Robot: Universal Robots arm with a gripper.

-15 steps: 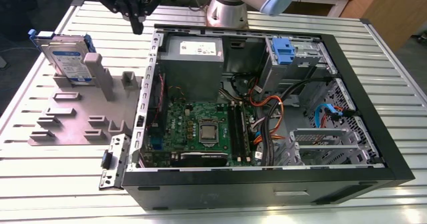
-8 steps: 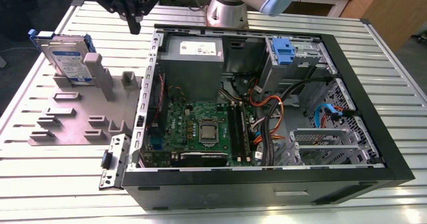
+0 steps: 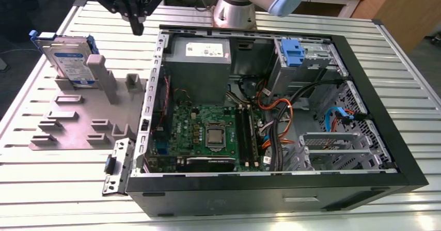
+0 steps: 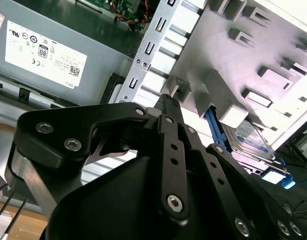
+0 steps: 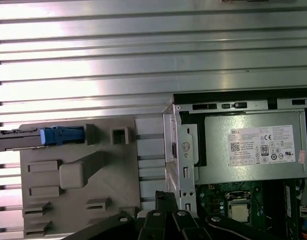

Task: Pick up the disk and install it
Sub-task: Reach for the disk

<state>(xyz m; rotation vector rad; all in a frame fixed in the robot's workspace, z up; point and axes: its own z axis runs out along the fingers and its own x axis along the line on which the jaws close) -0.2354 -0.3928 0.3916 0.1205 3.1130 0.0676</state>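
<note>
The disk stands on edge in a slot at the far end of a grey holder, on the exterior view's left. It is silver-grey with a white-and-blue label and blue side rails. My gripper hangs in the air above the gap between the holder and the open computer case. It is to the disk's right in that view and apart from it, and its black fingers are shut with nothing between them. In the second wrist view the disk lies beyond the gripper. The first wrist view shows the disk edge-on, with the gripper apart from it.
The case lies open on a slatted metal table. Inside it are a grey power supply, a motherboard, cables and a drive bay with a blue latch. The holder carries several raised blocks. The arm's base stands behind the case.
</note>
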